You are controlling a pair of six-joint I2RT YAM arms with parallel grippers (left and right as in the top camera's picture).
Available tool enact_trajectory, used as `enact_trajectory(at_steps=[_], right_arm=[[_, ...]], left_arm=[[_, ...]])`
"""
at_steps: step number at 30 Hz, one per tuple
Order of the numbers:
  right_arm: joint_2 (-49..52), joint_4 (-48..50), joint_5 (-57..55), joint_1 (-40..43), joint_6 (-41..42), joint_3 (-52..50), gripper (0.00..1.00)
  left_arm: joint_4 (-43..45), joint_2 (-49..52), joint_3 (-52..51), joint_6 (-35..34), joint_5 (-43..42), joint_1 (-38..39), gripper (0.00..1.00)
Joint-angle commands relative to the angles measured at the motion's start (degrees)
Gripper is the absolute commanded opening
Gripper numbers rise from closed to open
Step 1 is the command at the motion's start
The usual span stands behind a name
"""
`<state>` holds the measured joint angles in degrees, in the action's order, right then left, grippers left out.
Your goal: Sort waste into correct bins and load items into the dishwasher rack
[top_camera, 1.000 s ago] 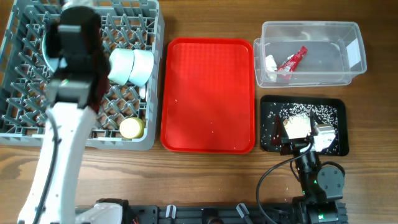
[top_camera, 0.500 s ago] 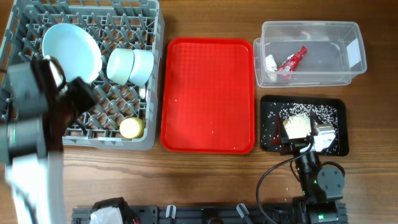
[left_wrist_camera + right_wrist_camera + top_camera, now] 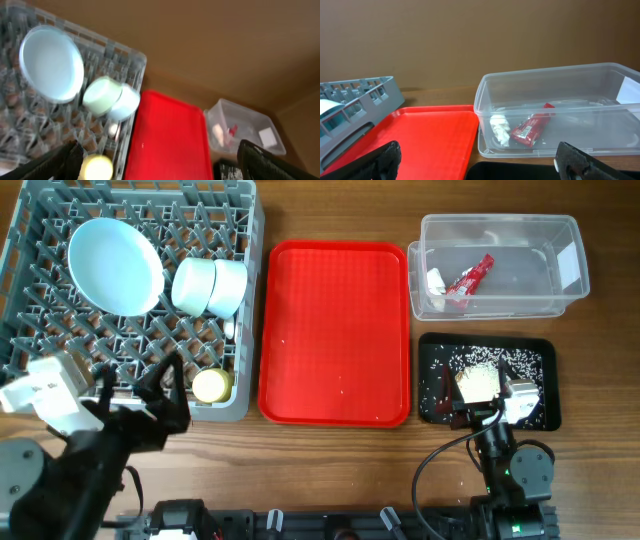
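Observation:
The dishwasher rack (image 3: 250, 300) holds the pale blue plate (image 3: 115, 265), green bowl (image 3: 193, 285), blue bowl (image 3: 228, 288) and yellow cup (image 3: 211, 386). My left gripper (image 3: 165, 395) hangs open and empty by the rack's front edge; its wrist view shows the plate (image 3: 51, 64) and cup (image 3: 96, 167). The clear tub (image 3: 500, 220) contains the red wrapper (image 3: 470, 277) and napkin (image 3: 436, 280). Food scraps (image 3: 490, 362) lie in the black tray (image 3: 485, 340). My right gripper (image 3: 480, 165) is open over that tray, facing the wrapper (image 3: 530, 127).
The red serving tray (image 3: 335, 330) lies between the rack and the two bins, with a few crumbs on it. A small white piece (image 3: 229, 330) shows among the rack's pegs. Bare wood runs along the table's front edge.
My left arm has drawn back from over the rack to the front left and its jaws have opened. The plate stays in the rack. The right arm has not moved.

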<state>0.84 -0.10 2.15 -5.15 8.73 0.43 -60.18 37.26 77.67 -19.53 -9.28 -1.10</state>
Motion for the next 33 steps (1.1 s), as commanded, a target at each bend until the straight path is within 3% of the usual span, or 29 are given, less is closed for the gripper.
enact_trajectory(at_steps=[1,5,13,19,24,31,33], right_arm=[[-0.3,0.2,0.9,0.2,0.4,-0.1,1.00],[-0.3,0.2,0.9,0.2,0.4,-0.1,1.00],[-0.3,0.2,0.9,0.2,0.4,-0.1,1.00],[-0.3,0.2,0.9,0.2,0.4,-0.1,1.00],[-0.3,0.2,0.9,0.2,0.4,-0.1,1.00],[-0.3,0.2,0.9,0.2,0.4,-0.1,1.00],[-0.3,0.2,0.9,0.2,0.4,-0.1,1.00]], left_arm=[[7.7,1.2,-1.8,4.7,1.5,3.2,1.00],[15.3,-0.4,-7.7,6.7,1.7,5.0,1.00],[34.9,-18.4,-39.4,4.0,0.1,4.9,1.00],[39.5,-31.6,-56.6,2.4,-0.3,6.3,1.00],[41.7,-36.8,-64.9,2.4,-0.3,6.8,1.00],[56.9,-37.1,-77.4,2.4,-0.2,8.3,1.00],[56.8,-37.1,-77.4,2.4,-0.3,8.8,1.00]])
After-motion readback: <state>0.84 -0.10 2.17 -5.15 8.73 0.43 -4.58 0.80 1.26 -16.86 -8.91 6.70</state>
